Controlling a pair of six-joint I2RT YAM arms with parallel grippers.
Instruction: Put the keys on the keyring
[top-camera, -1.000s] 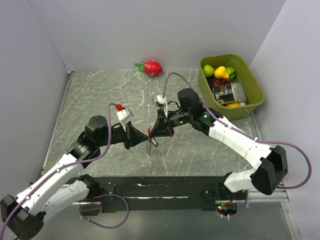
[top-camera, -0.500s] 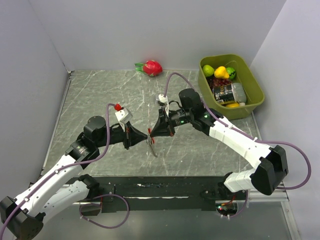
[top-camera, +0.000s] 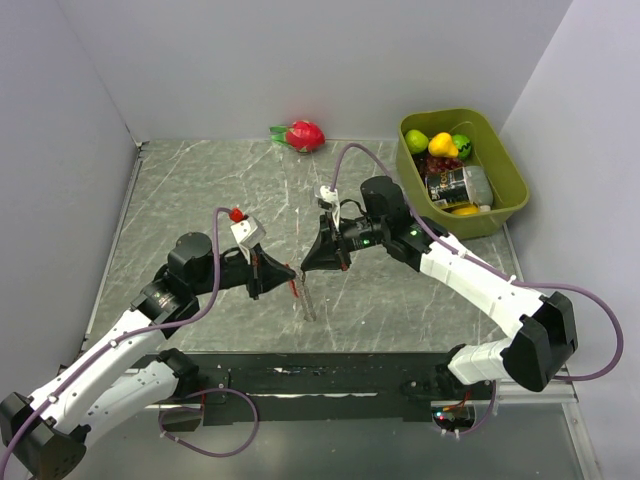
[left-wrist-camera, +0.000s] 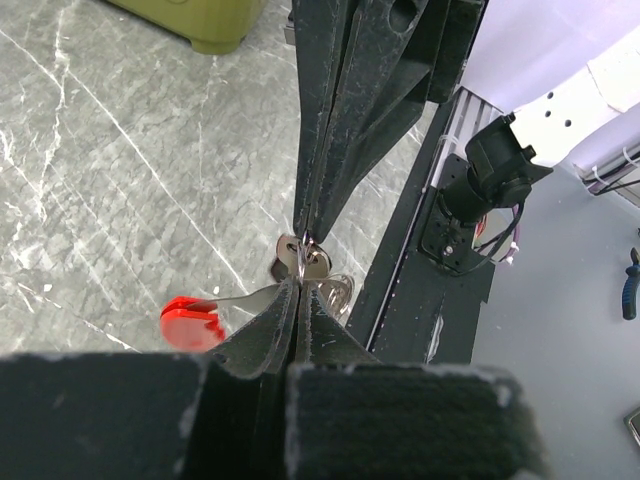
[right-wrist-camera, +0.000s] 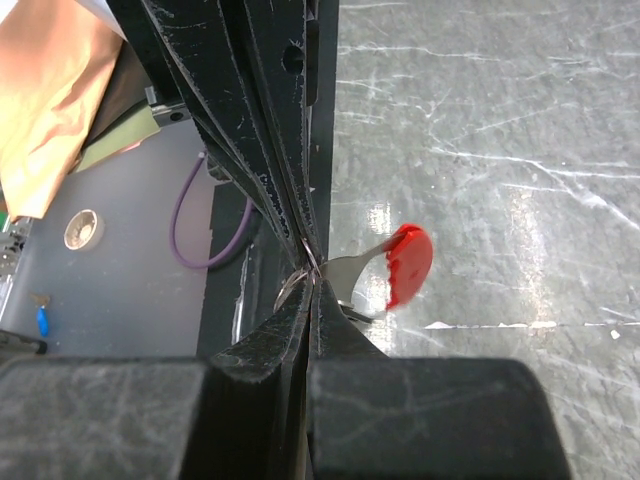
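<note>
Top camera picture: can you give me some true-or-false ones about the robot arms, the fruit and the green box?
1. The left fingers and the right fingers are both shut. True.
2. The dragon fruit is inside the green bin. False: it lies on the table by the back wall.
3. The two arms meet tip to tip above the table. True.
4. The key with the red head lies flat on the table, far from the arms. False: it hangs right where the tips meet.
5. The green bin is empty. False: it holds fruit and a can.
</note>
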